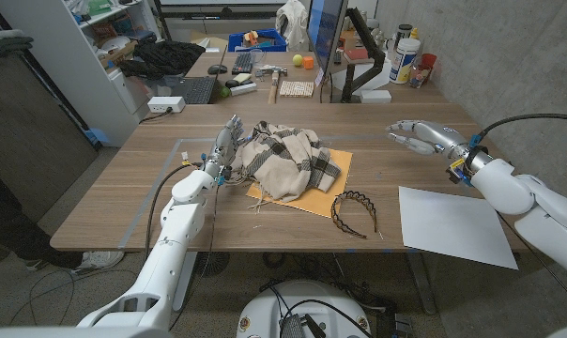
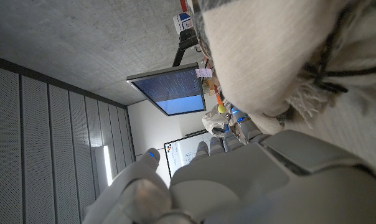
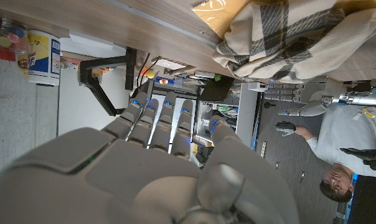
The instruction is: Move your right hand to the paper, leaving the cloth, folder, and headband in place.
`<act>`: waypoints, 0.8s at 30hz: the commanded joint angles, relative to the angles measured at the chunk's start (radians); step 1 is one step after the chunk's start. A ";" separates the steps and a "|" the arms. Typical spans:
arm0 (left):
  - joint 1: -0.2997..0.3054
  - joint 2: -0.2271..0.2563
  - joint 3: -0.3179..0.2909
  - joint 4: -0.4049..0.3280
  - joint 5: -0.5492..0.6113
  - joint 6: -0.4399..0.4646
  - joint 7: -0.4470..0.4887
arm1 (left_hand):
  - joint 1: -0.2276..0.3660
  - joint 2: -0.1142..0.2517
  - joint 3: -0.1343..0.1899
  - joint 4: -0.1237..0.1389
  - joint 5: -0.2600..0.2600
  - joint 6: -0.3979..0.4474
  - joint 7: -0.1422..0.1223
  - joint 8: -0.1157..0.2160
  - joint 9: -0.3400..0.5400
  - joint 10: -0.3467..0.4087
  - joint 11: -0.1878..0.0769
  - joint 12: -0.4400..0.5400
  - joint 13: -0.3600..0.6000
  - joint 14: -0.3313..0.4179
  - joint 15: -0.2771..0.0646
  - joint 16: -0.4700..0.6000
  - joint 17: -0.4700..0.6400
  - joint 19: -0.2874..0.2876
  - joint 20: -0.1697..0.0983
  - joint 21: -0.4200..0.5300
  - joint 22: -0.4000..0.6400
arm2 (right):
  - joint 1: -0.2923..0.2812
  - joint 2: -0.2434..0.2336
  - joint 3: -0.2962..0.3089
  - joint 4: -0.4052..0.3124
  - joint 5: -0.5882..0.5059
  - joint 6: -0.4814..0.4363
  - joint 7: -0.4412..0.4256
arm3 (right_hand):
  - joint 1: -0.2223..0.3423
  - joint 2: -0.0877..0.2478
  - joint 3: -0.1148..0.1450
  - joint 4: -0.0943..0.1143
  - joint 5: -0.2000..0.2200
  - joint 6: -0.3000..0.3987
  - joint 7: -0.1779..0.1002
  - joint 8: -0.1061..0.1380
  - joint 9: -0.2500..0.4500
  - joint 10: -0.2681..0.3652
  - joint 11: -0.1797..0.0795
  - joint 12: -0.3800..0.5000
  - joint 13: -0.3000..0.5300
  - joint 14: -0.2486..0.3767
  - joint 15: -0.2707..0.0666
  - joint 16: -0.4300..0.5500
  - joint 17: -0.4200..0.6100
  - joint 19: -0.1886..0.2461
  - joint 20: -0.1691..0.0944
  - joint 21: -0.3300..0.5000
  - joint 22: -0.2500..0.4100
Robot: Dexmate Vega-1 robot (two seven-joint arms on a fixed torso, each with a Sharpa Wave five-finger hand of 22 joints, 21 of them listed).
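Hovering beyond the paper (image 1: 455, 225), the right hand (image 1: 417, 136) is holding nothing, fingers loosely extended; the left hand (image 1: 224, 150) is touching the cloth (image 1: 283, 161), grip unclear.

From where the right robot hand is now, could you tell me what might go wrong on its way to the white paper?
The right robot hand hovers beyond the white sheet of paper. Swinging wide toward the middle could catch the black toothed headband, which lies near the paper's edge. Pressing down hard might slide the sheet, which reaches the wooden table front edge. The left robot hand is against the plaid cloth; moving it would disturb that.
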 commanded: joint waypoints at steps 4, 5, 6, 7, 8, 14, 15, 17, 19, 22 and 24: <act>0.004 -0.001 0.009 -0.008 0.004 0.006 0.002 | 0.002 0.071 -0.006 0.000 0.006 -0.143 -0.004 0.006 0.004 -0.159 0.001 0.006 0.003 -0.173 0.001 0.003 0.002 -0.190 0.006 -0.005 0.004 | -0.090 0.019 0.087 -0.066 -0.054 -0.006 -0.006 | 0.015 0.002 0.003 -0.010 0.000 0.017 0.001 0.003 0.003 0.014 -0.007 0.004 0.004 0.013 -0.005 -0.004 0.003 0.011 -0.005 0.005 0.003; 0.004 -0.002 0.010 -0.008 0.003 0.006 0.001 | 0.002 0.071 -0.006 0.000 0.006 -0.143 -0.004 0.006 0.004 -0.159 0.002 0.006 0.003 -0.173 0.001 0.003 0.002 -0.190 0.007 -0.005 0.004 | -0.096 0.021 0.092 -0.072 -0.060 -0.008 -0.006 | 0.015 0.002 0.003 -0.010 0.000 0.018 0.002 0.003 0.003 0.014 -0.006 0.004 0.004 0.014 -0.005 -0.004 0.003 0.012 -0.006 0.005 0.003; 0.004 -0.002 0.010 -0.008 0.004 0.006 0.001 | 0.002 0.071 -0.006 0.000 0.006 -0.143 -0.004 0.006 0.004 -0.159 0.001 0.006 0.003 -0.173 0.001 0.003 0.002 -0.190 0.007 -0.005 0.004 | -0.102 0.024 0.098 -0.076 -0.064 -0.008 -0.006 | 0.015 0.001 0.004 -0.011 0.000 0.022 0.003 0.003 0.003 0.015 -0.008 0.004 0.004 0.015 -0.005 -0.004 0.003 0.013 -0.006 0.005 0.003; 0.004 -0.002 0.012 -0.008 0.004 0.006 0.001 | 0.002 0.071 -0.007 0.000 0.006 -0.143 -0.004 0.006 0.004 -0.159 0.000 0.006 0.003 -0.173 0.001 0.003 0.002 -0.190 0.006 -0.005 0.004 | -0.107 0.027 0.102 -0.081 -0.069 -0.012 -0.006 | 0.015 0.001 0.004 -0.011 0.000 0.024 0.002 0.003 0.003 0.016 -0.007 0.004 0.004 0.016 -0.005 -0.004 0.003 0.014 -0.006 0.005 0.003; 0.004 -0.002 0.012 -0.008 0.004 0.006 0.000 | 0.002 0.071 -0.007 0.000 0.006 -0.143 -0.004 0.006 0.004 -0.159 0.000 0.006 0.003 -0.173 0.001 0.003 0.002 -0.190 0.006 -0.005 0.004 | -0.112 0.030 0.107 -0.085 -0.075 -0.014 -0.006 | 0.015 0.001 0.004 -0.011 0.000 0.027 0.001 0.004 0.003 0.017 -0.009 0.003 0.004 0.016 -0.006 -0.004 0.003 0.014 -0.007 0.005 0.003; 0.003 -0.002 0.015 -0.006 0.004 0.006 -0.002 | 0.003 0.071 -0.007 0.000 0.007 -0.143 -0.005 0.006 0.004 -0.160 0.001 0.006 0.003 -0.173 0.001 0.003 0.002 -0.189 0.006 -0.007 0.004 | -0.137 0.043 0.129 -0.104 -0.109 -0.026 -0.006 | 0.015 0.002 0.006 -0.013 0.000 0.033 0.000 0.003 0.003 0.022 -0.011 0.003 0.004 0.019 -0.010 -0.005 0.004 0.016 -0.008 0.004 0.003; 0.002 -0.002 0.016 -0.005 0.004 0.005 -0.002 | 0.003 0.071 -0.007 0.000 0.007 -0.144 -0.004 0.005 0.004 -0.160 0.002 0.006 0.003 -0.173 0.001 0.003 0.002 -0.190 0.007 -0.007 0.004 | -0.145 0.045 0.133 -0.114 -0.129 -0.033 -0.009 | 0.016 0.002 0.006 -0.013 0.000 0.035 0.000 0.003 0.003 0.023 -0.011 0.002 0.004 0.020 -0.010 -0.005 0.004 0.017 -0.008 0.004 0.003; 0.002 -0.002 0.016 -0.003 0.003 0.004 -0.003 | 0.003 0.071 -0.007 0.000 0.007 -0.143 -0.004 0.006 0.004 -0.160 0.002 0.006 0.003 -0.173 0.001 0.003 0.002 -0.189 0.007 -0.007 0.004 | -0.153 0.047 0.138 -0.124 -0.148 -0.039 -0.010 | 0.016 0.002 0.007 -0.013 0.000 0.041 0.000 0.004 0.003 0.025 -0.013 0.002 0.004 0.023 -0.013 -0.005 0.004 0.019 -0.008 0.004 0.003; 0.002 -0.002 0.016 -0.003 0.003 0.004 -0.004 | 0.003 0.072 -0.008 0.000 0.007 -0.143 -0.004 0.006 0.004 -0.160 0.003 0.006 0.003 -0.173 0.001 0.003 0.002 -0.189 0.007 -0.008 0.004 | -0.159 0.050 0.142 -0.134 -0.170 -0.046 -0.012 | 0.016 0.003 0.008 -0.014 0.000 0.047 0.001 0.004 0.003 0.029 -0.014 0.002 0.004 0.026 -0.015 -0.005 0.004 0.020 -0.008 0.003 0.003; 0.000 -0.001 0.015 0.000 0.001 0.002 -0.006 | 0.003 0.072 -0.008 0.000 0.007 -0.144 -0.005 0.005 0.004 -0.160 0.002 0.006 0.003 -0.173 0.001 0.003 0.002 -0.190 0.007 -0.008 0.004 | -0.163 0.053 0.144 -0.147 -0.197 -0.057 -0.013 | 0.017 0.004 0.011 -0.015 0.001 0.060 -0.002 0.006 0.003 0.037 -0.017 0.003 0.004 0.031 -0.018 -0.004 0.004 0.025 -0.010 0.004 0.003; -0.001 0.000 0.015 0.002 0.001 0.001 -0.007 | 0.003 0.072 -0.008 0.000 0.007 -0.143 -0.005 0.006 0.004 -0.161 0.002 0.006 0.003 -0.173 0.002 0.003 0.002 -0.189 0.007 -0.009 0.004 | -0.167 0.055 0.144 -0.156 -0.220 -0.066 -0.016 | 0.018 0.005 0.013 -0.016 0.001 0.069 -0.004 0.007 0.003 0.041 -0.019 0.003 0.004 0.035 -0.021 -0.004 0.003 0.028 -0.012 0.004 0.003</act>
